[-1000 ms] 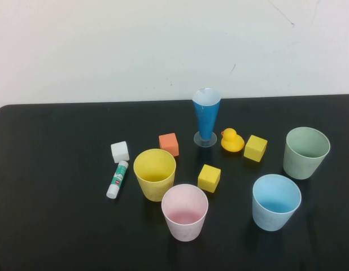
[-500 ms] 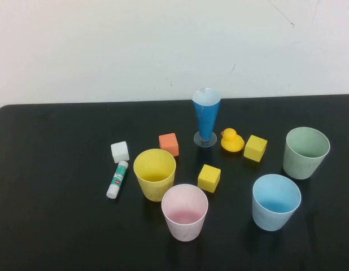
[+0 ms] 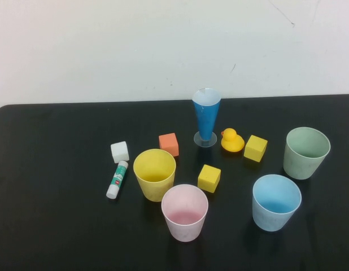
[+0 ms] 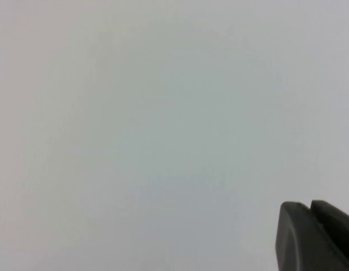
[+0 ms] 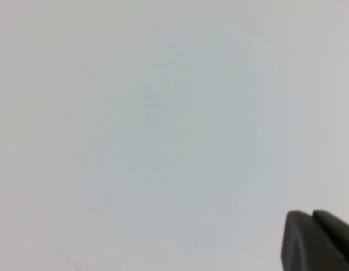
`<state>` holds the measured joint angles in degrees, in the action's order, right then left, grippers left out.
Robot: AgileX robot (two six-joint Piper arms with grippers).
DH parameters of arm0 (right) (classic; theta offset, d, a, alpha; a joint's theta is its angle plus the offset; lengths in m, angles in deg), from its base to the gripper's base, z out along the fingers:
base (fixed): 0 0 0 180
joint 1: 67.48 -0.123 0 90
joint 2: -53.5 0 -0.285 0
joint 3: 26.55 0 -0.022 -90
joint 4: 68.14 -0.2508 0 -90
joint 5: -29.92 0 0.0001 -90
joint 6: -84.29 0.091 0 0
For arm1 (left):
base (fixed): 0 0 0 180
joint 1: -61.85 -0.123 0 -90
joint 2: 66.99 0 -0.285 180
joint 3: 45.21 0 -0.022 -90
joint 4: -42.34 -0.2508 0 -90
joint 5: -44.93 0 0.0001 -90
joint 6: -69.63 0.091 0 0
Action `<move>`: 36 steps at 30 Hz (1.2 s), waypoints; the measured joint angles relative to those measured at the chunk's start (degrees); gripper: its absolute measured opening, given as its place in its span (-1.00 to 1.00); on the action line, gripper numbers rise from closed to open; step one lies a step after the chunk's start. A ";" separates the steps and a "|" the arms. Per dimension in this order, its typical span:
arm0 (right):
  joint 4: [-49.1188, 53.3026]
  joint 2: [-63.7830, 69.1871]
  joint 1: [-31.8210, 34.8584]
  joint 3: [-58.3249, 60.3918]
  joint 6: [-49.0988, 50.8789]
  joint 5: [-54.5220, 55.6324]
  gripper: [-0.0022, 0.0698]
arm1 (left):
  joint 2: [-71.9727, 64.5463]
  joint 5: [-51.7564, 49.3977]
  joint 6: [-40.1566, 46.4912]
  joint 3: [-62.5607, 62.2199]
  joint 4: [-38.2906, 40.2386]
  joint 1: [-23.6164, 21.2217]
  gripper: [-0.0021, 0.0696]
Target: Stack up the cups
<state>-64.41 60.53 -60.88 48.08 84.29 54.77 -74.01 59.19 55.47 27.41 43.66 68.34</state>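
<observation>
Four cups stand upright and apart on the black table: yellow cup left of centre, pink cup in front of it, light blue cup at front right, pale green cup at far right. Neither arm shows in the high view. My left gripper shows only in the left wrist view, shut and empty, facing a blank white wall. My right gripper shows only in the right wrist view, shut and empty, facing the same blank wall.
A tall dark-blue cone glass stands at the back centre. Near it are a yellow duck, two yellow cubes, an orange cube, a white cube and a glue stick.
</observation>
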 joint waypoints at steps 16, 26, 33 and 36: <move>-0.11 15.68 0.00 -25.55 -28.91 -51.32 -0.95 | -21.61 -35.52 3.94 -27.77 -1.32 0.00 -0.95; -7.09 26.79 0.00 -23.28 -34.60 -57.45 -0.95 | -44.89 -36.95 8.98 -31.62 1.08 4.17 -0.95; -10.01 27.38 0.00 -18.81 -36.15 -52.54 -0.95 | -60.14 -36.95 9.05 -38.88 4.13 7.27 -0.80; -10.32 27.38 0.00 -18.67 -36.15 -51.67 -0.95 | -66.84 -36.86 9.22 -43.15 5.48 8.36 -0.33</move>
<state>-74.73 87.90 -60.88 29.41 48.14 3.10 -140.85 22.33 64.68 -15.75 49.13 76.70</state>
